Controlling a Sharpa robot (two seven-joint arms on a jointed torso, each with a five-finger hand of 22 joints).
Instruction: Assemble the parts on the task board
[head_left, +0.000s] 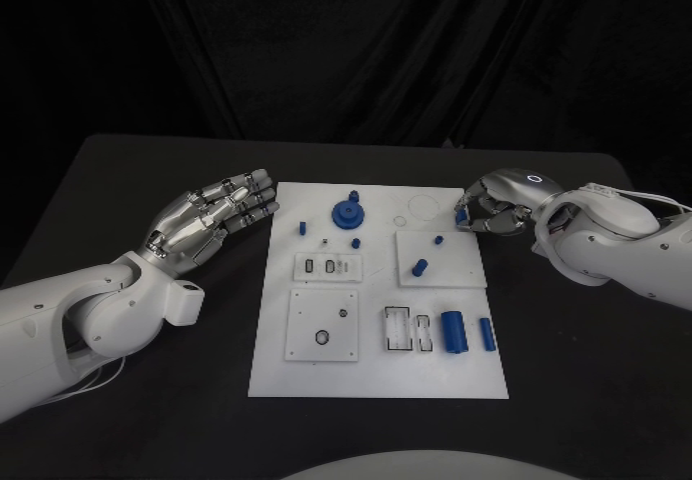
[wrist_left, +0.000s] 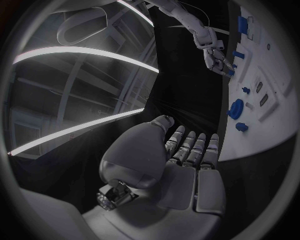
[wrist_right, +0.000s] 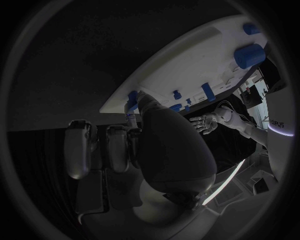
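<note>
While both arms flank the task board (head_left: 378, 375), status as follows:
Right robot hand (head_left: 495, 205): at the board's far right edge, fingers curled onto a small blue part (head_left: 462, 214) there; it looks pinched, though contact is partly hidden.
Left robot hand (head_left: 212, 215): fingers apart, holding nothing, just off the board's left edge over the worktop (head_left: 159, 160).
Blue gear (head_left: 348, 212): between the two robot hands, nearer the left.
Key relation: the square plate with upright pegs (head_left: 437, 259) lies just inboard of the right robot hand, so that hand is better placed.

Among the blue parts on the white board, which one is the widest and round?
The gear-like blue part near the board's far edge, toward the left hand. It has a broad round base; the others are slim pegs or cylinders.
</note>
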